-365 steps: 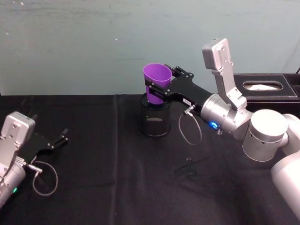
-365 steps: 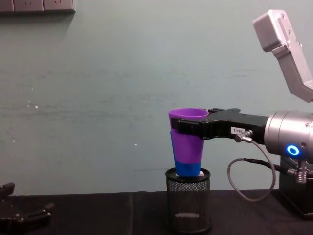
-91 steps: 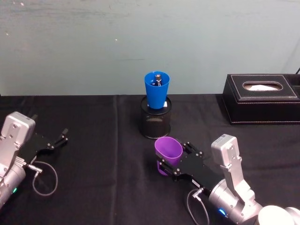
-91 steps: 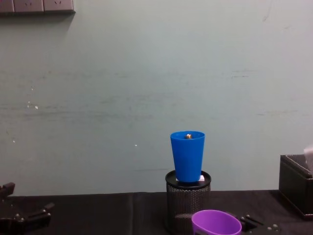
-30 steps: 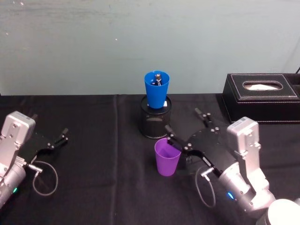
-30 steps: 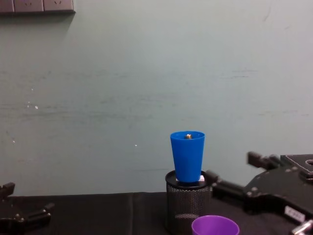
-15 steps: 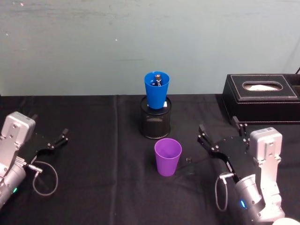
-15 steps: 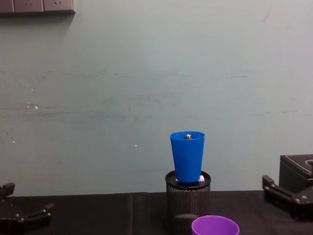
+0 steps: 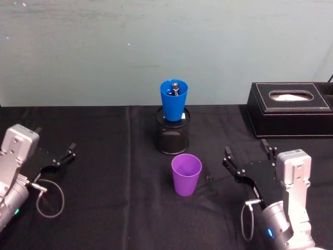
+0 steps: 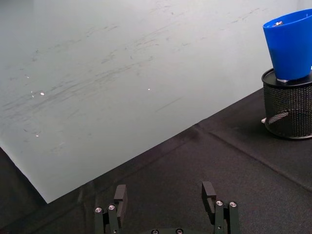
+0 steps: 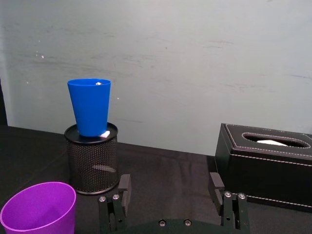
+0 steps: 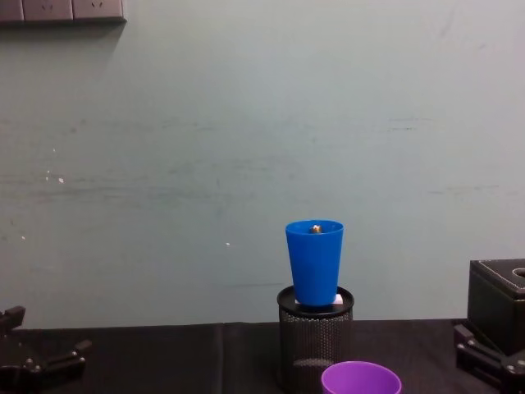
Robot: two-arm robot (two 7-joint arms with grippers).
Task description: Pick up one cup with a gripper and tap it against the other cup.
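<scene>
The purple cup (image 9: 186, 174) (image 11: 39, 212) (image 12: 362, 379) stands upright on the black table, just in front of the mesh holder. The blue cup (image 9: 174, 100) (image 11: 89, 107) (image 12: 315, 261) (image 10: 288, 46) sits upright in the top of the black wire-mesh holder (image 9: 173, 136) (image 11: 92, 163). My right gripper (image 9: 246, 148) (image 11: 169, 187) is open, low over the table to the right of the purple cup and apart from it, holding nothing. At the table's left side my left gripper (image 9: 67, 152) (image 10: 164, 192) rests open and parked.
A black tissue box (image 9: 291, 109) (image 11: 265, 163) (image 12: 498, 295) stands at the back right, close behind the right gripper. A small dark piece (image 9: 209, 177) lies on the cloth between the purple cup and the right gripper. A pale wall runs behind the table.
The right gripper has let go of the purple cup, leaving it standing on the table, and has drawn back to the right. The blue cup and left arm have not moved.
</scene>
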